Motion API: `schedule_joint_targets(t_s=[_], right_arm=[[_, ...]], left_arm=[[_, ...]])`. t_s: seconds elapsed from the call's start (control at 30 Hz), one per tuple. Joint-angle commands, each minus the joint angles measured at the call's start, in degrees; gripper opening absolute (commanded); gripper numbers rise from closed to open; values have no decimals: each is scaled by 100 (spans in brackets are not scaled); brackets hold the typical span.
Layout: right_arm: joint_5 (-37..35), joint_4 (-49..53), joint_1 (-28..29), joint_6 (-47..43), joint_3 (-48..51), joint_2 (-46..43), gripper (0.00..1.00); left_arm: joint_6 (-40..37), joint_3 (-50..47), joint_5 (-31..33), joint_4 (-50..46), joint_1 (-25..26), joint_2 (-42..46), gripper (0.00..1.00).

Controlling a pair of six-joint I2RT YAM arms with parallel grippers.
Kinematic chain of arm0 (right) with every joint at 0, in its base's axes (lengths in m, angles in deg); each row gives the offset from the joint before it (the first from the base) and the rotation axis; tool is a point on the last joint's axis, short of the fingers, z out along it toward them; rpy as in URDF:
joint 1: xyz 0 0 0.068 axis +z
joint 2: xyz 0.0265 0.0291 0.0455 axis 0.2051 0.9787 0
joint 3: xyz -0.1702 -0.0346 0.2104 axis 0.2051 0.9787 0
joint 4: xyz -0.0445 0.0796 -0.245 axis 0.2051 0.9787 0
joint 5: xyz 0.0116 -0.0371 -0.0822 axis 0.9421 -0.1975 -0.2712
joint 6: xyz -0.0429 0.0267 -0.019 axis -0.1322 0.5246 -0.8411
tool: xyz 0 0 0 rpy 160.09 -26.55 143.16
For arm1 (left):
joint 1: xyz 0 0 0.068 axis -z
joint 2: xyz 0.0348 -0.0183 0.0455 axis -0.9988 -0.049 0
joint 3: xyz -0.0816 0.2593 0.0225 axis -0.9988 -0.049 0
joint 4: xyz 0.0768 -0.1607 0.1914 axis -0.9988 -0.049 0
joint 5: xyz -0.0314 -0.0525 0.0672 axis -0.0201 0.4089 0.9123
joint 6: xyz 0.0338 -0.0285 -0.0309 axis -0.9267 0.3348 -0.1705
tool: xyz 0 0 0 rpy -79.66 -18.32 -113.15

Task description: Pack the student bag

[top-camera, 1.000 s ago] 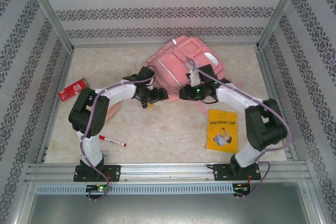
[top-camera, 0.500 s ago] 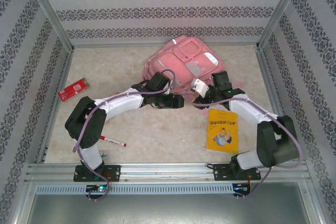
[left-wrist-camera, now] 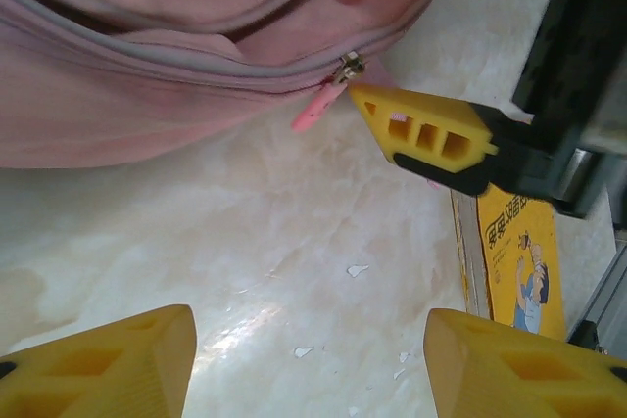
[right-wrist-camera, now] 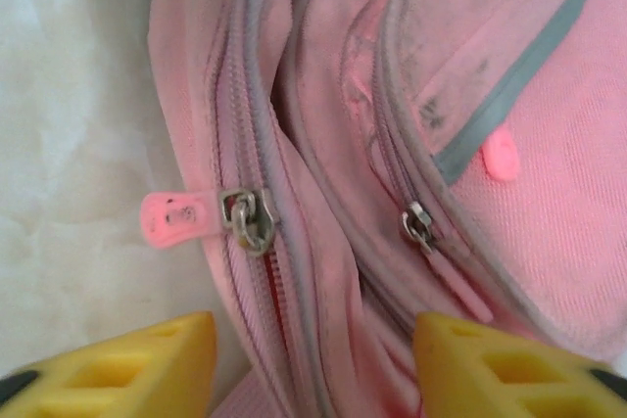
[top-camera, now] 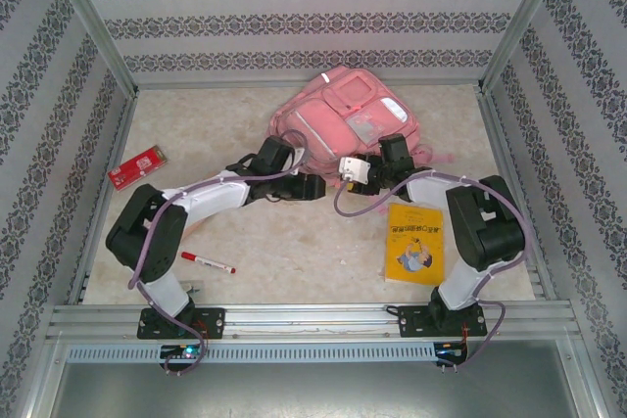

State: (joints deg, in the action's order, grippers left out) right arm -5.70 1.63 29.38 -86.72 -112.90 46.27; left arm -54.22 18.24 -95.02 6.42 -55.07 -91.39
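Observation:
The student bag (top-camera: pixel 343 122), a pink backpack, lies flat at the back middle of the table. My right gripper (top-camera: pixel 343 173) hovers at its near edge, open, with the bag's zipped seam (right-wrist-camera: pixel 294 271) lying loose between the yellow fingers (right-wrist-camera: pixel 118 364). A metal slider with a pink pull tab (right-wrist-camera: pixel 176 217) sits just ahead of the left finger, and a second slider (right-wrist-camera: pixel 419 227) lies to the right. My left gripper (top-camera: pixel 316 186) is open over bare table just beside the bag (left-wrist-camera: pixel 147 75), facing the right gripper's finger (left-wrist-camera: pixel 421 134) and the pull tab (left-wrist-camera: pixel 315 112).
A yellow book (top-camera: pixel 416 242) lies right of centre, close under the right arm, and shows in the left wrist view as the yellow book (left-wrist-camera: pixel 519 266). A red pen (top-camera: pixel 208 262) rests near the left arm's base. A red card (top-camera: pixel 137 166) lies at the left wall.
The right gripper has turned at the bag's near edge, closing on the left gripper. The left gripper has risen slightly.

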Motion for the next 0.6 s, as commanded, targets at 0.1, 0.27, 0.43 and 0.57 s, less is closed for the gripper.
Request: schedule_joint_targets(t_s=[0.1, 0.27, 0.43, 0.57], right_arm=[[671, -384, 41, 290, 69, 19, 9], [1278, -164, 147, 236, 220, -459, 0], [1449, -227, 522, 225, 351, -843, 0], [1716, -217, 657, 589, 285, -976, 0]], left_arm=[[-300, -565, -660, 757, -271, 594, 64], [-349, -829, -1145, 1258, -504, 743, 59], [-639, -873, -1421, 1552, -504, 699, 59], [-825, -964, -1502, 1843, -496, 648, 58]])
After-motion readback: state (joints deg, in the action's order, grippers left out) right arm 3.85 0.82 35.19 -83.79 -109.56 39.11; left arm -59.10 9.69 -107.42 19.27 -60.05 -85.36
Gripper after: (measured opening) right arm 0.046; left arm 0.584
